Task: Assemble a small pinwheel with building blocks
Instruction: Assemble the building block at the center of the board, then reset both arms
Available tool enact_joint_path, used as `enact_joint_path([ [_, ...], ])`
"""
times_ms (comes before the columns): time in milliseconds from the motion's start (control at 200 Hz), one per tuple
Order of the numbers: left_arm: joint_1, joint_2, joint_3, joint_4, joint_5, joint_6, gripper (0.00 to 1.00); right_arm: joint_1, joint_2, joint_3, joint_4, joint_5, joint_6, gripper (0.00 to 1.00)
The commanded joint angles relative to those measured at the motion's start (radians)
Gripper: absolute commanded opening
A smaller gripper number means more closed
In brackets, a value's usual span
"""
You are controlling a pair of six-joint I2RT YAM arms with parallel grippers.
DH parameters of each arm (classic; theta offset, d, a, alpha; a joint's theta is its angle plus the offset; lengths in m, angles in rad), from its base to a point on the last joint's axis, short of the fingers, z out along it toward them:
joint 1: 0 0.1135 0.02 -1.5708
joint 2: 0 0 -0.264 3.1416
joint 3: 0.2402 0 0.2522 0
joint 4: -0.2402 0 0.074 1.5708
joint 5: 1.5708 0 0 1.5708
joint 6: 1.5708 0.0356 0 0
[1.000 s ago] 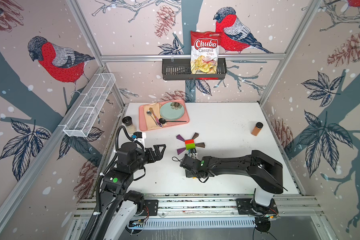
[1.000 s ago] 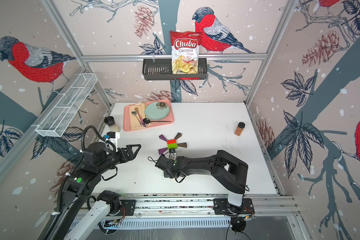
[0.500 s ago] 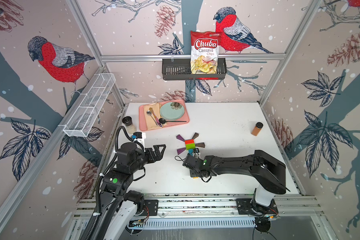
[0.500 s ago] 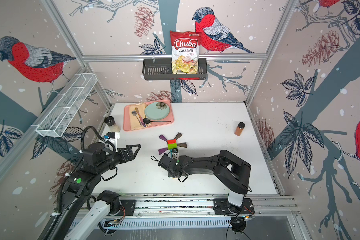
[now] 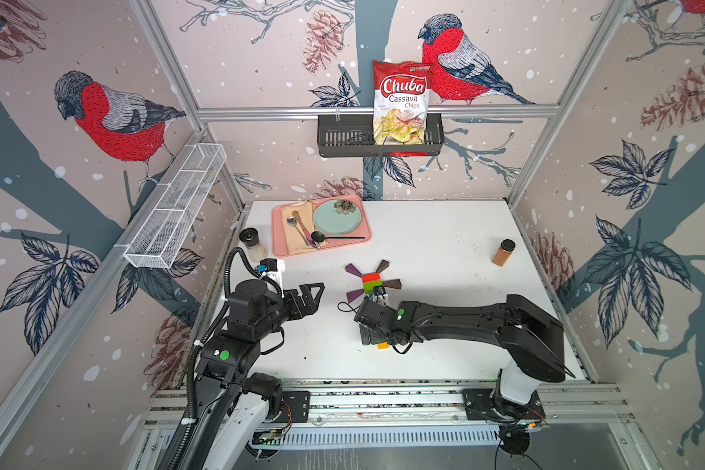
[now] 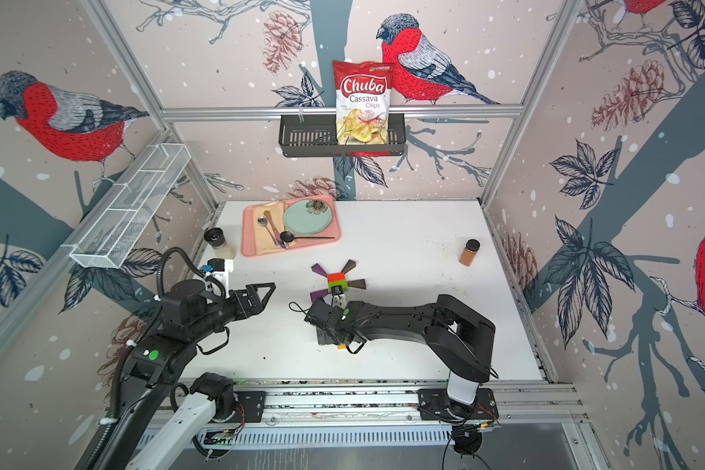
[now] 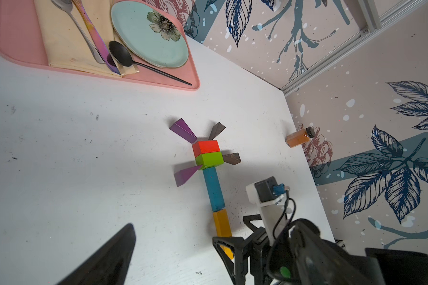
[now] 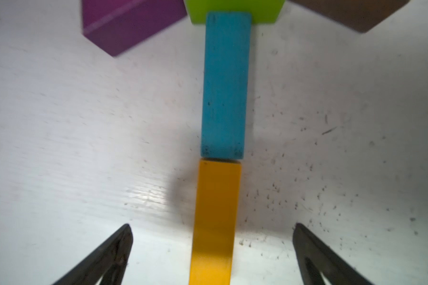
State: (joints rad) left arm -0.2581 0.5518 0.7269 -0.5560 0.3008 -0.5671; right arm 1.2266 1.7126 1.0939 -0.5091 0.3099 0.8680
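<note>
Right wrist view gives you the clearest answer: the right pincer [image 8: 212, 226] is wide open and holds nothing. Its two fingers stand on both sides of the yellow bar [image 8: 215, 217], well clear of its long faces. The bar lies flat on the bench [image 8: 59, 123] between them. Directly ahead of the pincer lies the blue bar [image 8: 224, 84], end to end with the yellow one, touching or nearly so. The far end of the blue bar meets the green cuboid [image 8: 235, 9]. The two bars are laid in one line because together they make the stick. The yellow one looks a little off this line, I think.

In the left wrist view you see the whole pinwheel [image 7: 208, 158]. The red cuboid [image 7: 206, 146] sits against the green one, on the side farther from the right pincer, and they form the hub. The purple wedges [image 7: 183, 130] and the brown wedges [image 7: 216, 130] point their thin ends to the hub, so they read as blades.

In a top view the left pincer [image 5: 316, 295] is also open and empty. It hangs above the bench, well apart from the figure, probably so that it disturbs nothing. All eight pieces seem placed, so I judge the figure practically complete.
</note>
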Motion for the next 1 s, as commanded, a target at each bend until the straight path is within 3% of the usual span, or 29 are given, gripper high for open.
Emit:
enact_joint_path([
  [0, 0.000, 0.010, 0.021, 0.060, -0.052, 0.035, 0.97, -0.001, -0.060, 0.034, -0.019, 0.094, -0.073, 1.00],
  [175, 0.002, 0.042, -0.003, 0.120, -0.097, 0.069, 0.97, -0.021, -0.255, 0.005, 0.004, 0.183, -0.143, 0.99],
  [325, 0.002, 0.054, -0.095, 0.205, -0.226, 0.109, 0.97, -0.256, -0.560, -0.173, 0.120, 0.134, -0.290, 0.99],
  [470, 0.001, 0.042, -0.218, 0.401, -0.552, 0.183, 0.97, -0.576, -0.812, -0.372, 0.430, 0.049, -0.594, 0.99],
  [555, 0.002, 0.040, -0.342, 0.628, -0.752, 0.314, 0.97, -0.702, -0.895, -0.537, 0.704, 0.024, -0.786, 1.00],
  [605, 0.007, 0.051, -0.430, 0.792, -0.824, 0.402, 0.97, -0.781, -0.906, -0.619, 0.844, 0.036, -0.825, 1.00],
  [770, 0.054, 0.228, -0.591, 1.117, -1.029, 0.387, 0.97, -1.084, -0.785, -0.729, 1.037, -0.114, -0.718, 0.99],
  [871, 0.101, 0.391, -0.608, 1.277, -0.992, 0.359, 0.97, -1.172, -0.684, -0.812, 1.233, -0.178, -0.699, 0.99],
  [941, 0.121, 0.513, -0.616, 1.452, -0.978, 0.411, 0.96, -1.190, -0.624, -0.875, 1.381, -0.182, -0.730, 0.99],
  [996, 0.156, 0.573, -0.613, 1.548, -0.890, 0.466, 0.96, -1.196, -0.575, -0.903, 1.467, -0.183, -0.753, 0.99],
])
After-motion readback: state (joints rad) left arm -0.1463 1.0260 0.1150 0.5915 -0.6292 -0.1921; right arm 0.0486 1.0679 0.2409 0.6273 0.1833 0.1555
